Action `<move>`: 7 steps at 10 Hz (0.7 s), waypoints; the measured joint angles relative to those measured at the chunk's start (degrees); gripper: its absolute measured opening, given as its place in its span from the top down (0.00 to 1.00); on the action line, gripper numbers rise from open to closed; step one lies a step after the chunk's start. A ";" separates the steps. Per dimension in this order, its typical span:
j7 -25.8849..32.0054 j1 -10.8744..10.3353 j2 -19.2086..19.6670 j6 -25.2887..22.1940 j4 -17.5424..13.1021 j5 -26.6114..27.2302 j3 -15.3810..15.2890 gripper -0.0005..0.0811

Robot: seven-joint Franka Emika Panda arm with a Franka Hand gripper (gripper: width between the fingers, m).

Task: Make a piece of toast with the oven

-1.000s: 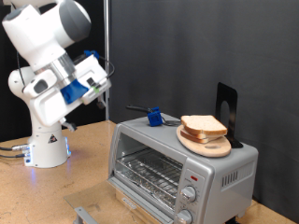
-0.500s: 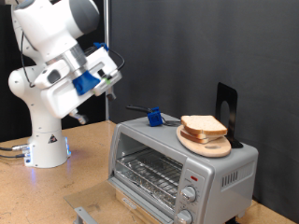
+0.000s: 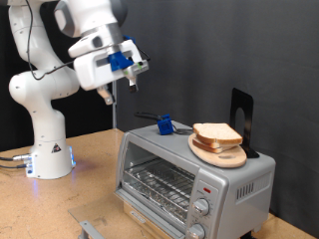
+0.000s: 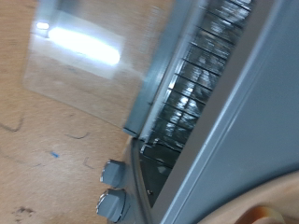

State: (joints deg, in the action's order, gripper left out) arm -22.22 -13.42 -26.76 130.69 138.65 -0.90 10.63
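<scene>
The silver-grey toaster oven [image 3: 224, 177] stands on the wooden table at the exterior view's lower right. Its glass door [image 4: 79, 65] hangs open, and the wire rack [image 3: 159, 184] inside is bare. Two slices of toast [image 3: 216, 133] lie stacked on a round wooden plate [image 3: 221, 154] on the oven's roof. My gripper [image 3: 137, 68] is high in the air to the exterior view's left of the oven, above its roof level and apart from the toast. The wrist view looks down on the rack [image 4: 201, 84], two knobs [image 4: 112, 174] and a plate edge [image 4: 266, 213]. No fingers show there.
A small blue object with a dark handle [image 3: 163, 123] lies on the oven roof beside the plate. A black stand [image 3: 242, 118] rises behind the plate. The robot's white base [image 3: 48, 149] stands at the exterior view's left, in front of a dark curtain.
The arm has swung up and towards the exterior view's right, bringing the gripper closer to the oven top. The toast, plate and oven have not moved.
</scene>
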 joint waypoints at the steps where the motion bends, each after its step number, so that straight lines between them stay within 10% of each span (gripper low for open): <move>1: -1.23 1.89 -0.50 -0.04 0.12 -4.57 -2.65 0.00; 7: 10.68 -6.49 -2.71 -3.97 -2.15 7.27 -2.28 0.00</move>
State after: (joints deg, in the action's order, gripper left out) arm -11.54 -19.92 -29.47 126.72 136.50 6.37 8.35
